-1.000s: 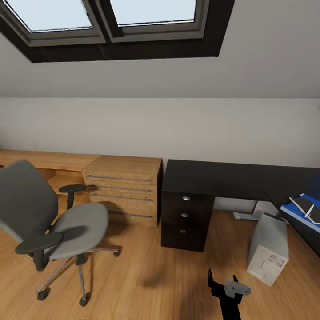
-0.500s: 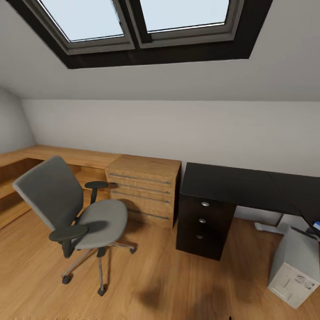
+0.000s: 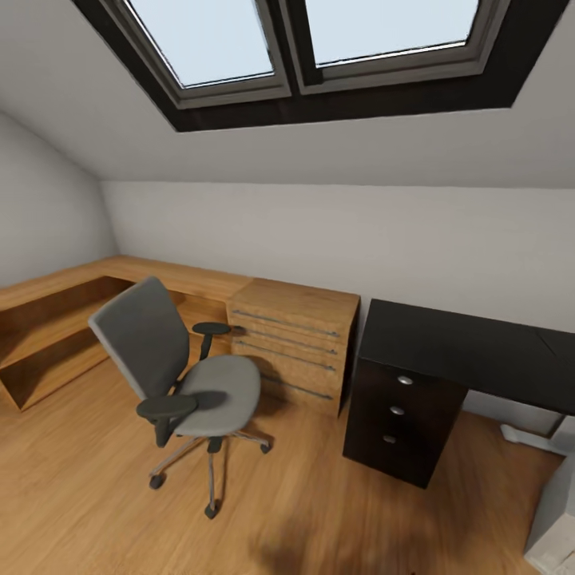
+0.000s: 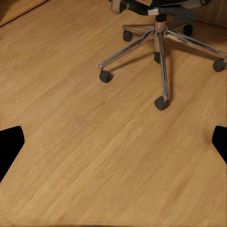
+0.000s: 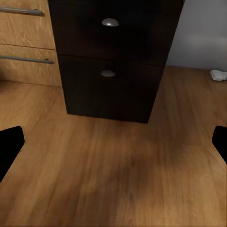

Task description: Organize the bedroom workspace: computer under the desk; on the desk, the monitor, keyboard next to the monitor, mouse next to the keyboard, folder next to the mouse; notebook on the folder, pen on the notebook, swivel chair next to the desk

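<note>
The grey swivel chair (image 3: 188, 375) stands on the wood floor left of centre, its seat bare; its chrome star base (image 4: 161, 45) lies ahead of my open left gripper (image 4: 113, 144). The glossy black desk (image 3: 479, 347) runs along the far wall at right, with its knobbed drawers (image 3: 395, 411) facing me. My right gripper (image 5: 113, 146) is open above the floor in front of those drawers (image 5: 111, 71). A corner of the light grey computer (image 3: 559, 519) shows at the lower right. The monitor, keyboard, mouse, folder, notebook and pen are out of view.
A light wooden drawer unit (image 3: 295, 343) stands between chair and desk, and a low wooden bench (image 3: 56, 311) wraps the left corner. Skylights (image 3: 311, 40) sit in the sloped ceiling. Open floor lies in front of the chair. A small white foot (image 5: 218, 74) rests under the desk.
The head camera has swung left, so chair, drawer unit and desk sit further right. The blue folder stack at right and the gripper at the bottom edge have left the picture.
</note>
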Tool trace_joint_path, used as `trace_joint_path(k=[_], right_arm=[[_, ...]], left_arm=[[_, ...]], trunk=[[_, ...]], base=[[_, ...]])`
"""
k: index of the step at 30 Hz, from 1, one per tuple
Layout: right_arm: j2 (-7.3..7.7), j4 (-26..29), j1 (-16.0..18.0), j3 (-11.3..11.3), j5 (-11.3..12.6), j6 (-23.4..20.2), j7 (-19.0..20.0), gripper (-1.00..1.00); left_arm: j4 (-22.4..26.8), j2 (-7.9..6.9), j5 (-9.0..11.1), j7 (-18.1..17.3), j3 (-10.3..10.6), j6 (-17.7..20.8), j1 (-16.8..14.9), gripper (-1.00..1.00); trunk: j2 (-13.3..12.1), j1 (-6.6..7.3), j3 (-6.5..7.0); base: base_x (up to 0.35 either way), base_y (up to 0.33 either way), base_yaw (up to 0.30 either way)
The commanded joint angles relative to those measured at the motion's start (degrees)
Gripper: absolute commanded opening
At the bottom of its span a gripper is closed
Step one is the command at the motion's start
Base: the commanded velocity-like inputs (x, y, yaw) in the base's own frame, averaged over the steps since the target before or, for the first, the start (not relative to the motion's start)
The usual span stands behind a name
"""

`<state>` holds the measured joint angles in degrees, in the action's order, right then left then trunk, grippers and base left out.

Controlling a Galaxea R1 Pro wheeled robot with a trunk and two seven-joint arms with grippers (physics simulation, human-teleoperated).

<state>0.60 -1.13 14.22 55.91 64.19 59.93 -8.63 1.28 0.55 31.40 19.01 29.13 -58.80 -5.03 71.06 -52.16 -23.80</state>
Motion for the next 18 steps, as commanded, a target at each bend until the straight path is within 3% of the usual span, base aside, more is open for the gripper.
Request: trace_joint_path(k=[1, 4, 11, 18], right_arm=[[0.12, -0.04, 0.02, 0.47, -0.12, 0.07, -0.63, 1.0], [0.68, 0.03, 0.02, 0.34, 0.08, 0.07, -0.68, 1.0], [0.88, 0.07, 0.01, 0.45, 0.07, 0.07, -0.69, 1.0], [0.83, 0.07, 0.01, 0.57, -0.01, 0.07, -0.61, 1.0]], left_arm=[[-0.05, 0.03, 0.25, 0.32, 0.5, -0.14, -0.04, 1.0], [-0.05, 0.18, 0.25, 0.21, 0.53, -0.05, 0.01, 1.0], [0.04, 0.21, 0.16, -0.19, 0.42, 8.5, 0.02, 1.0], [0.07, 0.2, 0.24, -0.15, 0.36, 9.04, 0.02, 1.0]], trunk=[[-0.38, 0.23, 0.12], [-1.58, 0.89, 0.66], [-4.39, 2.42, 1.92], [-4.39, 2.42, 1.92]], base=[[0.0, 0.0, 0.288], [0.0, 0.0, 0.288], [0.0, 0.0, 0.288], [0.0, 0.0, 0.288]])
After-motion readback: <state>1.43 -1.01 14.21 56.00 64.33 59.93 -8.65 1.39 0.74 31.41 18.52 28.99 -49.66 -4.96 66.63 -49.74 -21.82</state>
